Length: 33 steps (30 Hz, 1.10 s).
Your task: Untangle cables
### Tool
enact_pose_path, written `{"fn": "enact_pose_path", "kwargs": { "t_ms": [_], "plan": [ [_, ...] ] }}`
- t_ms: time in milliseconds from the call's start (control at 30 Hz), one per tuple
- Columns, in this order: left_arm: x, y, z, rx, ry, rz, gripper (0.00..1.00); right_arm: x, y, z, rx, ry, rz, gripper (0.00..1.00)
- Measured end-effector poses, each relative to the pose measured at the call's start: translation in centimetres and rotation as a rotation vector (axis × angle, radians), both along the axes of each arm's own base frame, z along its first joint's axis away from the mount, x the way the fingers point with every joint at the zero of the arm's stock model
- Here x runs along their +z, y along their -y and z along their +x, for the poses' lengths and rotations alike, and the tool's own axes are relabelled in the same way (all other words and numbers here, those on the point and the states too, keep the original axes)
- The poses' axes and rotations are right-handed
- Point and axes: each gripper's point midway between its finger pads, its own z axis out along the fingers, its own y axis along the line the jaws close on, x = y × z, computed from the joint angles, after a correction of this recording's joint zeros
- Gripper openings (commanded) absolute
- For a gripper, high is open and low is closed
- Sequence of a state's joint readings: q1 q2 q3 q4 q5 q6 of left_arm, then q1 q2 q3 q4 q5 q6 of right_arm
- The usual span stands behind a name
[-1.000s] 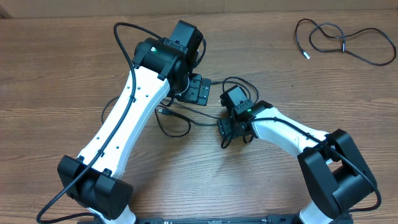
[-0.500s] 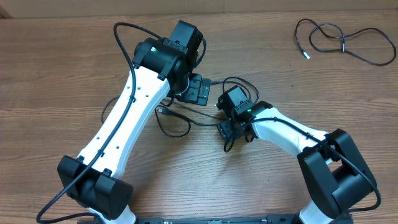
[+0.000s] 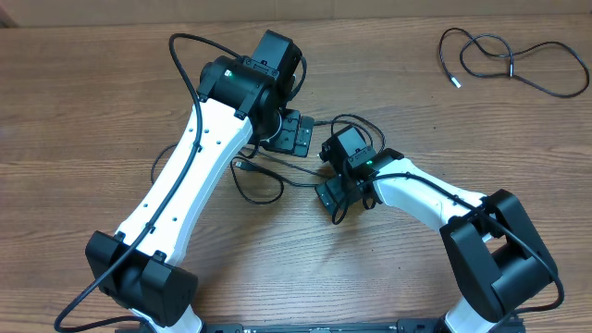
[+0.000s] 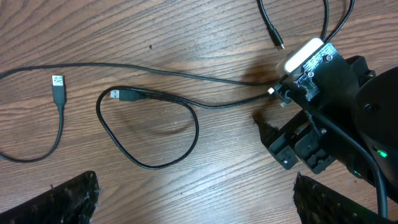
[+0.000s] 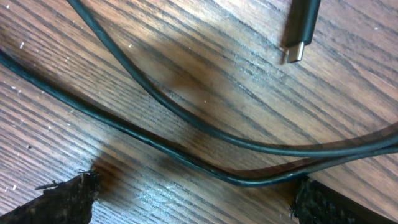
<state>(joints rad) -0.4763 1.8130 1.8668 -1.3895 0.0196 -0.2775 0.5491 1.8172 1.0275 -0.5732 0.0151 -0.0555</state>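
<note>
A brown wooden table (image 3: 92,111) with streaked grain fills every view.

thin black cables (image 4: 196,127) lie slack and flat, one curled into an open loop ending in a usb plug (image 4: 118,94). a separate cable (image 3: 510,63) lies in loose loops, well apart to the far right.

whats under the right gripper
Two strands of the cables cross the table between the fingers of the open right gripper, a plug end beside them. Overhead, the gripper body covers them.
</note>
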Motion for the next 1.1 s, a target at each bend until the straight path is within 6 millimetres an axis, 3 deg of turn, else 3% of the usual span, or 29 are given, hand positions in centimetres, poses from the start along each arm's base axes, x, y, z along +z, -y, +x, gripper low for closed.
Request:
{"fn": "enact_pose_path", "kwargs": {
  "t_ms": [433,600,733,933,1100],
  "plan": [
    [0.5,0.9,1.5,-0.001,0.061,-0.038,1.0,0.0,-0.2,0.2,-0.011,0.008,0.007,1.0],
    [0.6,-0.1,2.3,0.026,0.089,-0.014,1.0,0.1,-0.3,0.4,-0.019,0.003,0.009,1.0],
    [0.6,-3.2,3.9,0.114,0.097,-0.013,1.0,0.2,-0.5,0.6,-0.022,-0.002,0.015,1.0],
    [0.6,-11.1,5.8,0.324,0.078,-0.033,1.0,0.4,-0.9,1.1,-0.01,0.017,0.026,1.0],
    [0.4,-12.7,5.6,0.338,0.062,-0.028,1.0,0.7,-0.9,1.0,0.045,0.012,0.006,1.0]
  ]
}}
